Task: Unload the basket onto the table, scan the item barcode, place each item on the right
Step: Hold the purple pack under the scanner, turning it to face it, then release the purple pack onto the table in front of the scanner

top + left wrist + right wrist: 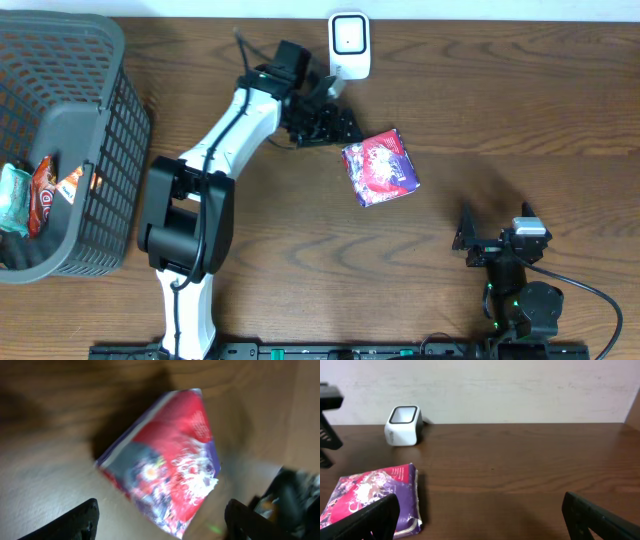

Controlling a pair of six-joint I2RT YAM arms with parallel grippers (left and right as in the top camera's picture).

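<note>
The item, a red and purple packet (380,168), lies flat on the wooden table, below and to the right of the white barcode scanner (350,45) at the table's far edge. My left gripper (335,125) hovers just left of the packet, below the scanner, and holds nothing. In the left wrist view the packet (170,460) lies ahead of the wide-apart fingers (75,522), blurred; the left gripper (162,510) is open. My right gripper (468,240) rests low at the front right, open and empty. Its view shows the packet (370,492) at the left and the scanner (404,425) behind it.
A dark mesh basket (60,140) stands at the left edge with several snack packets (45,190) inside. The left arm's white links (230,130) stretch from the front left up toward the scanner. A pale wall (495,385) backs the table.
</note>
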